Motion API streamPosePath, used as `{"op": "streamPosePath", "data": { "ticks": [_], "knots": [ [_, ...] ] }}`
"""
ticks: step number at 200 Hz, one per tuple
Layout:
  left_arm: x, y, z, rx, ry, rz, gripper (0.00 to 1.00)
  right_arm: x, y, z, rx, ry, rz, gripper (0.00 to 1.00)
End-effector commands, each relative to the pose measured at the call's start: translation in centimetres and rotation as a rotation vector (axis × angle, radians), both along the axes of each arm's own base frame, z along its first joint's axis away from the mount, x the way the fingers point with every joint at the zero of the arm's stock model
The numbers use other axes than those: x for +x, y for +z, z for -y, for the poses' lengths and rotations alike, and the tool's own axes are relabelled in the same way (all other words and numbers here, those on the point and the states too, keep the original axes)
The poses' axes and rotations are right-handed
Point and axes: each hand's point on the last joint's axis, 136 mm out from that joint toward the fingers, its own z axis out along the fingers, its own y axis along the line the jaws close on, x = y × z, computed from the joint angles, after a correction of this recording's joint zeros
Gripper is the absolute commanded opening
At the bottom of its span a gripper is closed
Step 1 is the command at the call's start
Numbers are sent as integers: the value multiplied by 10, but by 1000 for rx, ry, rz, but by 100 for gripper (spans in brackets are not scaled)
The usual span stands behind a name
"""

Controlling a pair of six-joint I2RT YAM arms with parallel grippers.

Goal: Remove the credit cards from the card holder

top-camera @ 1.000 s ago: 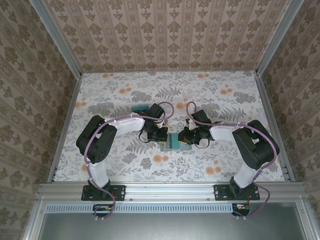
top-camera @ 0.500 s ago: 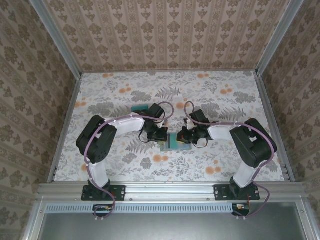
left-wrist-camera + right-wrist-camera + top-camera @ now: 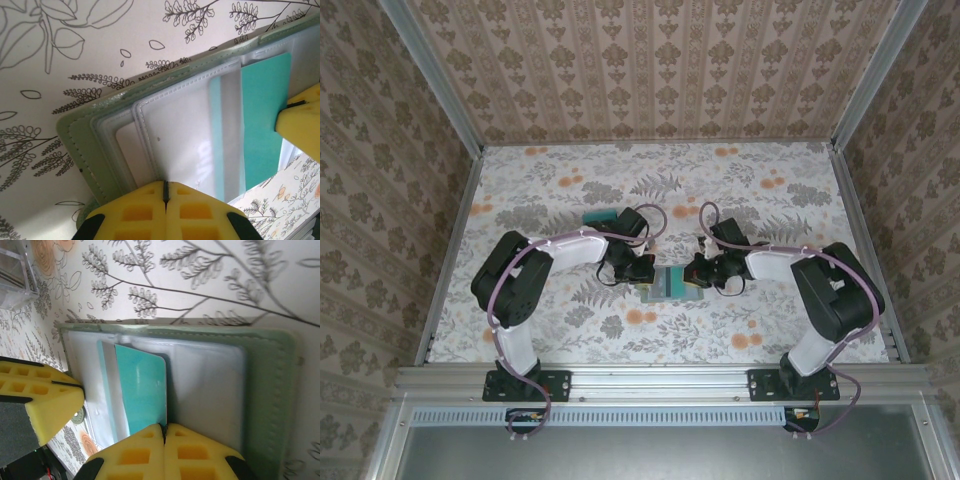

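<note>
Since half a second ago my right gripper [image 3: 164, 432] has drawn back slightly to the right, its yellow foam fingers [image 3: 125, 455] pressed together on the edge of a smooth teal credit card [image 3: 145, 390] that sticks partway out of a clear glossy sleeve [image 3: 175, 130]. My left gripper [image 3: 164, 192] is pressed shut on the left part of the card holder [image 3: 80, 135], soft, stitched, grey-green and round-cornered. It lies open mid-table on the floral cloth [image 3: 770, 330], between both arms.
</note>
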Motion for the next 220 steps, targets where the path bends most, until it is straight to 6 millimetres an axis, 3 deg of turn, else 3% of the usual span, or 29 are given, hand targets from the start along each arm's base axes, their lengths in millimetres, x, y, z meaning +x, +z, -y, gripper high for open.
{"op": "streamPosePath", "data": {
  "ticks": [1, 35, 68, 110, 123, 151, 182, 220],
  "knots": [
    [-16, -17, -18, 72, -11, -44, 0, -14, -6, 20, -60, -2, -27, 0],
    [-14, -15, -18, 68, -12, -32, 0, -13, 6, 34, -62, -20, -3, 0],
    [-8, -7, -18, 67, -10, -9, 0, -10, 28, 35, -41, -15, 48, 0],
    [15, 37, -9, 10, 12, 85, 0, -7, 56, 32, -14, -6, 112, 0],
    [23, 55, -4, -16, 22, 128, 8, -4, 75, 32, 3, -9, 168, 0],
    [40, 87, -2, -66, 58, 206, 36, 0, 99, 33, 11, -27, 249, 0],
    [53, 117, -7, -142, 95, 271, 48, 5, 125, 33, 19, -64, 346, 0],
    [54, 139, -18, -244, 112, 267, 51, 6, 148, 28, 8, -98, 432, 0]
  ]
}}
